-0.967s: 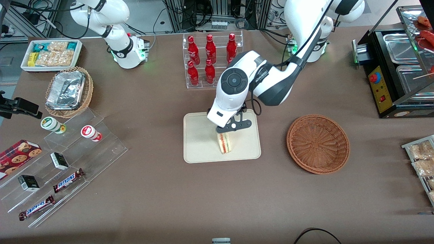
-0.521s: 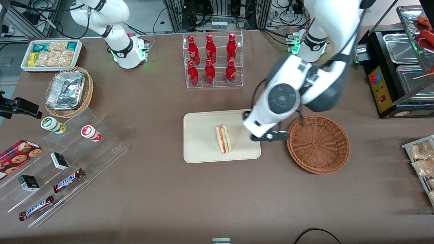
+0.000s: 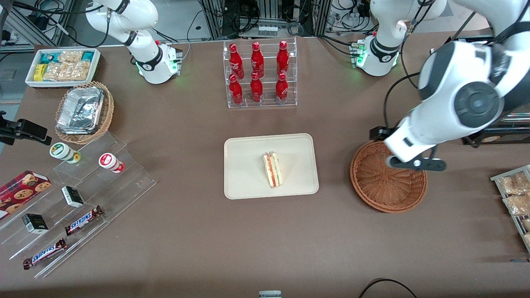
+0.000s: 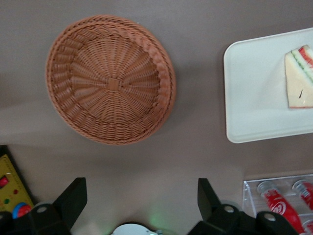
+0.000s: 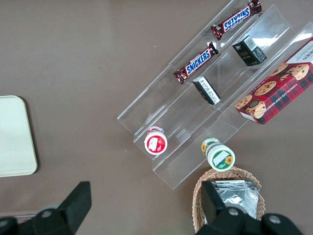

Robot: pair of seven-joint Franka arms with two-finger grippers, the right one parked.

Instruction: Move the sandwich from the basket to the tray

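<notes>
Sandwich on tray, basket empty

Sandwich stands on edge near the tray centre. Gripper hangs above the basket rim, fingers apart, holding nothing. Risk: the narrow wedge could topple if the worktop is jolted.

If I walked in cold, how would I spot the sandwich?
Look at the cream tray mid-table, nearer the camera than the rack of red bottles. The sandwich is the only thing on it: a pale wedge with red and green layers. The open gripper hangs above the wicker basket.
</notes>
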